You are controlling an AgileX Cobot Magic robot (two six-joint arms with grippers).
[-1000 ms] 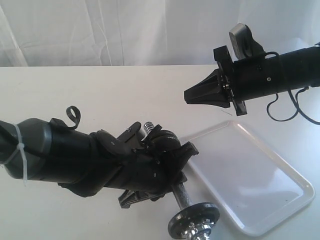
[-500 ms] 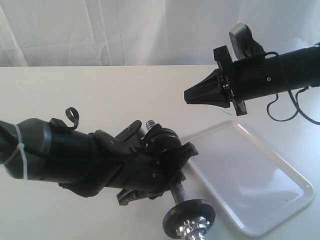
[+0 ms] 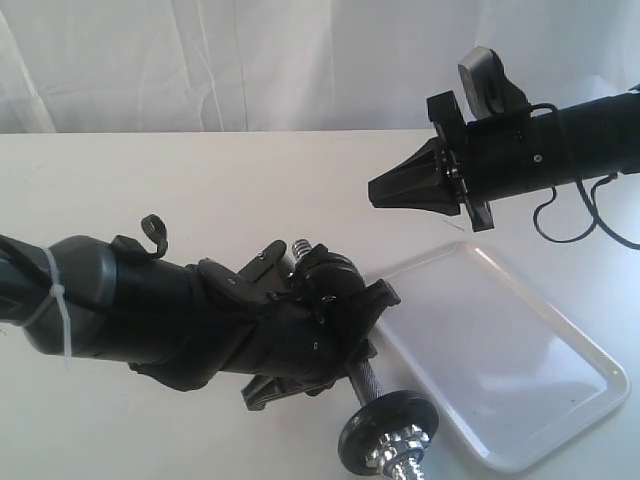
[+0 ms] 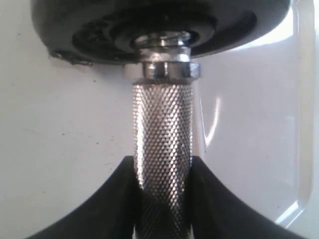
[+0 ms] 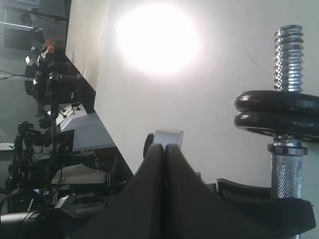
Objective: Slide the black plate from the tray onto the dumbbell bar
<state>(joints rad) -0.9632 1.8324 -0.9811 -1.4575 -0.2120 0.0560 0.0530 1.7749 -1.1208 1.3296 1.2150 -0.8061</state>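
Observation:
My left gripper is shut on the knurled middle of the dumbbell bar, which it holds tilted. At the bar's near end sits one black plate against a silver nut. Two more black plates are stacked at the far end, under the bare threaded tip. The white tray lies right of the bar with nothing on it. My right gripper hangs shut and holds nothing, above the tray's far corner.
A white cloth backdrop closes off the back of the white table. The tray's rim lies close beside the bar. Beyond the table's edge is dark equipment clutter.
The left arm has shifted slightly with the bar, so the near plate has wobbled a little. The right arm has not moved.

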